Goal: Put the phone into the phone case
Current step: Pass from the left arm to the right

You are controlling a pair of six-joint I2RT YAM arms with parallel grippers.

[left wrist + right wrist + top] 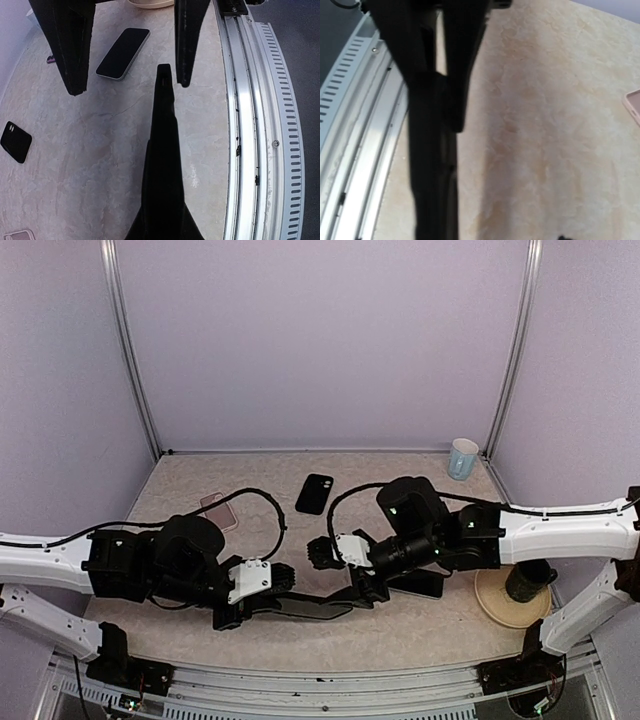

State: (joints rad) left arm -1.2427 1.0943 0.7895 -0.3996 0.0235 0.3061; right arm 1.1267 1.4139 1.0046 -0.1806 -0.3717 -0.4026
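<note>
1. Phone case (162,150), I believe, is pinched edge-on in my left fingers (268,600); right fingers (67,50) stand spread around its end.
2. On the bench (90,150), apart, lies the phone (123,52).
3. Regrasp step, I think; right fingers must close squarely.

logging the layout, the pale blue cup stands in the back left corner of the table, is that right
Not quite: the pale blue cup stands in the back right corner of the table, as the top external view shows.

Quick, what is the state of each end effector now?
Left end effector: closed on the black phone case.
Right end effector: open, astride the case's free end, not gripping.
</note>
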